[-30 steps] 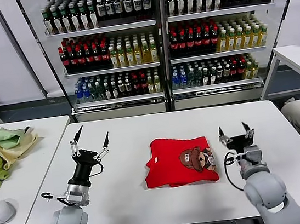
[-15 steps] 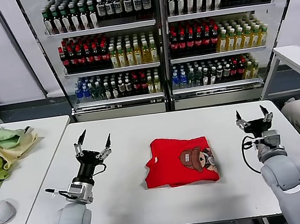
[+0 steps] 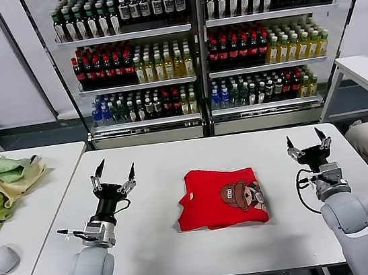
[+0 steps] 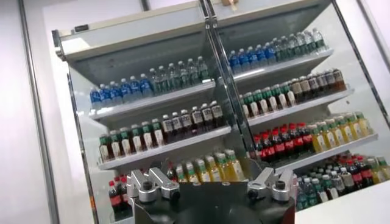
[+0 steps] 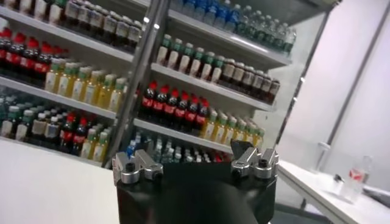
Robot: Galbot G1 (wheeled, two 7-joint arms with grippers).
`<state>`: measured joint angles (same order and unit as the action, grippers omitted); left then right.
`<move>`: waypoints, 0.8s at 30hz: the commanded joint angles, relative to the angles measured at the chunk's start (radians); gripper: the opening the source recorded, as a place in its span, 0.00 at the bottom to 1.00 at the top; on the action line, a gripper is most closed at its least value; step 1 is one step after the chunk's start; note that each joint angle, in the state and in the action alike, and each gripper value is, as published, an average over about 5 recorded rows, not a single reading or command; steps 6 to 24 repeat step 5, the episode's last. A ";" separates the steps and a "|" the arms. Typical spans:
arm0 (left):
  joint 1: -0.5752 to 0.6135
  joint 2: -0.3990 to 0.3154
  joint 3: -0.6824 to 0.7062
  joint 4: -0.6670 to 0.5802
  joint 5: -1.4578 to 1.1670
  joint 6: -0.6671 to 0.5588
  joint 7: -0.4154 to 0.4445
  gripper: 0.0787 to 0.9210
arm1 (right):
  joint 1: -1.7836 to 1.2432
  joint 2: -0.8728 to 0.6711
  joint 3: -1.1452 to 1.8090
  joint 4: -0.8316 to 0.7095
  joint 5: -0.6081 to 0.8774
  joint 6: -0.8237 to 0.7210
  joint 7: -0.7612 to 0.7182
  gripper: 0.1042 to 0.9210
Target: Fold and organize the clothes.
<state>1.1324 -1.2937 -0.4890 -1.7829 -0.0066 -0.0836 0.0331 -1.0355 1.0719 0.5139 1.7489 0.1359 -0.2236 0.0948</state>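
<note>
You have the red T-shirt (image 3: 220, 197) lying folded into a compact rectangle at the middle of the white surface (image 3: 164, 245), its brown bear print facing up; neither hand touches it. Your left hand (image 3: 114, 175) is raised above the surface well to the shirt's left, fingers pointing forward and spread apart, holding nothing; your right hand (image 3: 305, 143) stands likewise on the shirt's right, near the surface's far right side, fingers splayed and empty. Both wrist views look away from the surface toward the glass-door drinks cooler (image 3: 197, 54) behind it, shelves packed with bottles; on the neighbouring table (image 3: 38, 190) at your left you see the pale green and yellow cloths (image 3: 0, 185) heaped and a grey mouse (image 3: 3, 258).
</note>
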 commanded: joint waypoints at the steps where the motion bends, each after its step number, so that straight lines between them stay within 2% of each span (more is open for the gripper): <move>1: -0.010 -0.003 -0.002 0.017 -0.009 0.007 -0.017 0.88 | 0.003 0.009 -0.009 -0.025 -0.111 0.017 -0.038 0.88; 24: -0.006 -0.006 0.002 0.013 -0.004 0.009 -0.018 0.88 | 0.017 0.009 -0.010 -0.033 -0.100 0.010 -0.031 0.88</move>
